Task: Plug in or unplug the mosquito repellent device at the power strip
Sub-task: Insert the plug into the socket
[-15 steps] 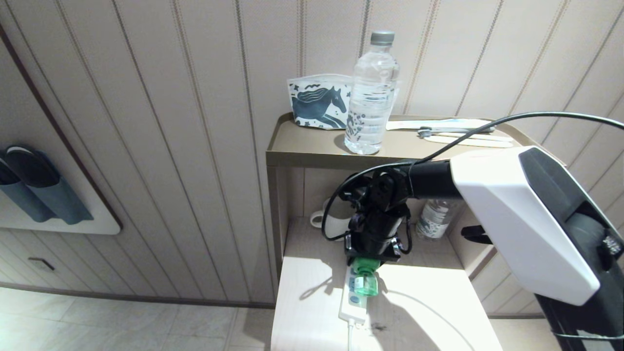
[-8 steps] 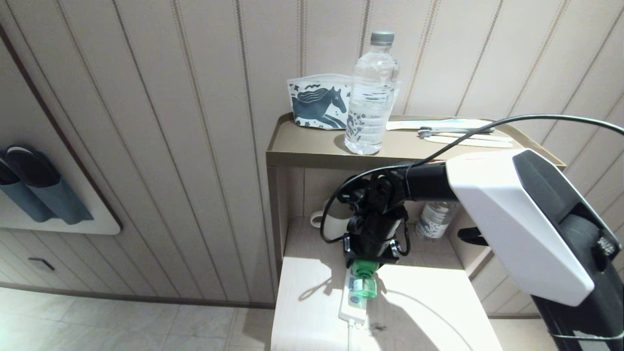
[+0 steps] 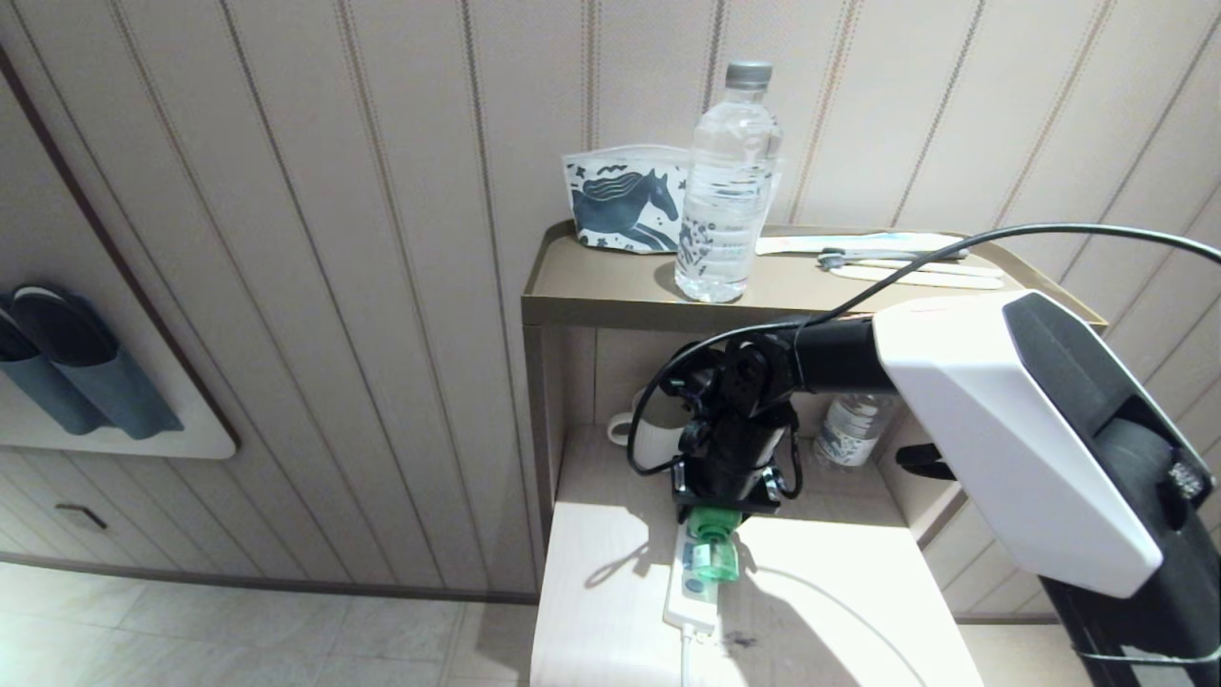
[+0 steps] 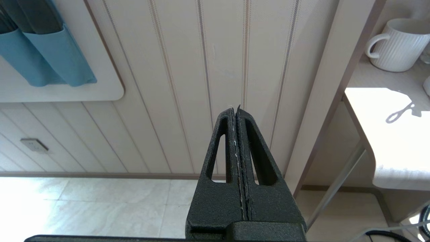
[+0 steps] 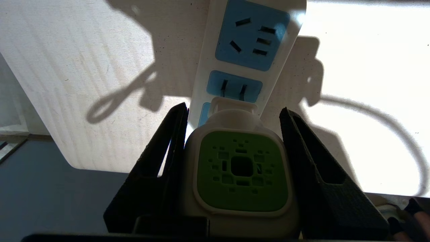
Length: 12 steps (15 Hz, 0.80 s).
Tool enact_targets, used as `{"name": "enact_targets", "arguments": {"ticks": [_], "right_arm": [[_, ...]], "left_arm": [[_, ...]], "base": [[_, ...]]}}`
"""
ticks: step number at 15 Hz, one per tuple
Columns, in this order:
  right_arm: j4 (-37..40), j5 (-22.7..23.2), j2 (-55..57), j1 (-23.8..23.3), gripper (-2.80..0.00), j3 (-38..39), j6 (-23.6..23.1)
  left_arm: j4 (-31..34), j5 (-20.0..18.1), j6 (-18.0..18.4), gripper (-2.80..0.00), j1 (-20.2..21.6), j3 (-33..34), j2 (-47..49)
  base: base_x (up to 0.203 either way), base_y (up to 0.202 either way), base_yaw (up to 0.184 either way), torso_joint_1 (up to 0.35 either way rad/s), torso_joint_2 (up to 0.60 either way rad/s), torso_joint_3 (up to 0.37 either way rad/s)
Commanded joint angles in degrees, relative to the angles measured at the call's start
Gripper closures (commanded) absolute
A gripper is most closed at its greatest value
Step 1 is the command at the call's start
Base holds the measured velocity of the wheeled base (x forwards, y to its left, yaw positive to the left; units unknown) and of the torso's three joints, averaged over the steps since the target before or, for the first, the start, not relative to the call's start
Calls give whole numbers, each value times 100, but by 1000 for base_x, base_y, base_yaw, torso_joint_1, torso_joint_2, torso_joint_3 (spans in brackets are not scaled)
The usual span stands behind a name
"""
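I'm holding the right pincer (image 5: 235,161) clenched on the mosquito repellent device (image 5: 240,171); the power strip (image 5: 247,50) is lying directly beyond its tips, running lengthwise away.

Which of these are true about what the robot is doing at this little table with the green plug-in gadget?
1. The right end effector has its fingers on either side of the mosquito repellent device. True.
2. The device sits at the power strip, which lies flat on the table. True.
3. The left end effector is holding the white mug. False: it is shut on nothing, away from the table, facing the wall.
4. The water bottle on the upper shelf lies on its side. False: it stands upright.
5. Every socket on the strip is occupied. False: two blue socket faces beyond the device are free.
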Motion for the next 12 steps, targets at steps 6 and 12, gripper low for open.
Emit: {"name": "enact_targets", "arguments": {"ticks": [6,12], "right_arm": [[-89,-7,-99,0,0,7,-35],[-28,11,49,16,0,7,-53]], "left_arm": [[-1,-1,2,0,4,0,7],[-1,-1,2,0,4,0,7]], "base": [[0,0,0,0,0,0],[0,0,0,0,0,0]]}}
